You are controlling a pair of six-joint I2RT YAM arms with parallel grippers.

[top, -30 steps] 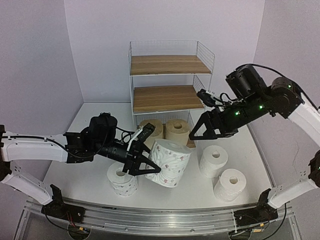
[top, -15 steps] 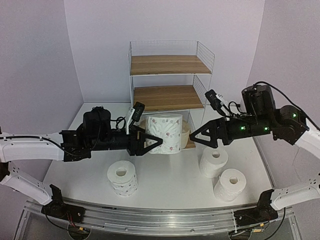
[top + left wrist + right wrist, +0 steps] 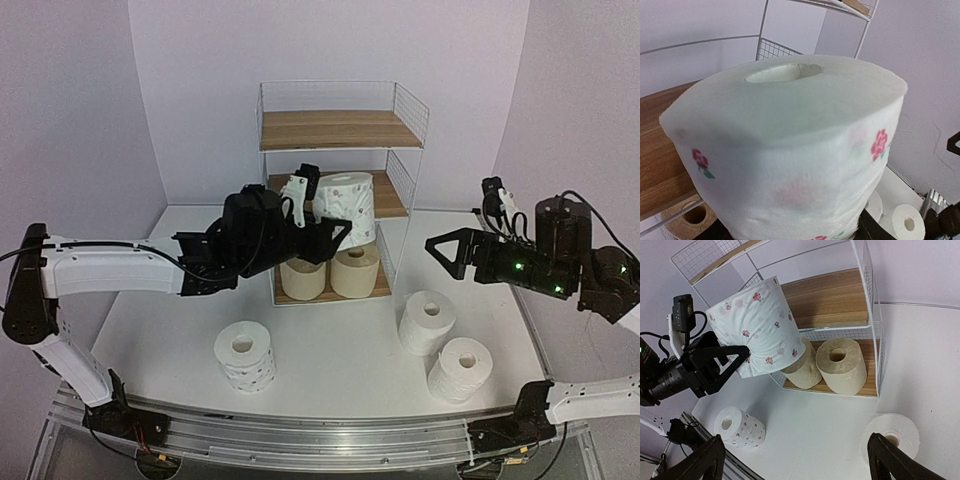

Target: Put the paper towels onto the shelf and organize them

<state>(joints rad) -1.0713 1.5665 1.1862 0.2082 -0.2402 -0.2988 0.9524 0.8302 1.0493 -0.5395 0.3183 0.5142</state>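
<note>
My left gripper (image 3: 335, 232) is shut on a white paper towel roll printed with small red flowers (image 3: 347, 205) (image 3: 790, 150) (image 3: 757, 325). It holds the roll slightly tilted at the front of the middle board of the wire shelf (image 3: 335, 130) (image 3: 830, 300). Two beige rolls (image 3: 302, 277) (image 3: 356, 270) stand on the bottom board. On the table, a second flowered roll (image 3: 244, 355) (image 3: 737, 427) stands at the near left. Two plain white rolls (image 3: 427, 320) (image 3: 460, 368) stand at the near right. My right gripper (image 3: 445, 255) (image 3: 795, 440) hangs open and empty, right of the shelf, above the plain rolls.
The shelf's top board (image 3: 338, 128) carries nothing, and mesh panels (image 3: 410, 110) close its sides. The white table (image 3: 340, 350) ends at a metal rail (image 3: 300, 440) along the near edge. Purple walls stand close on three sides.
My left arm carried the flowered roll up and back to the middle tier. My right gripper drew back to the right and opened wider.
</note>
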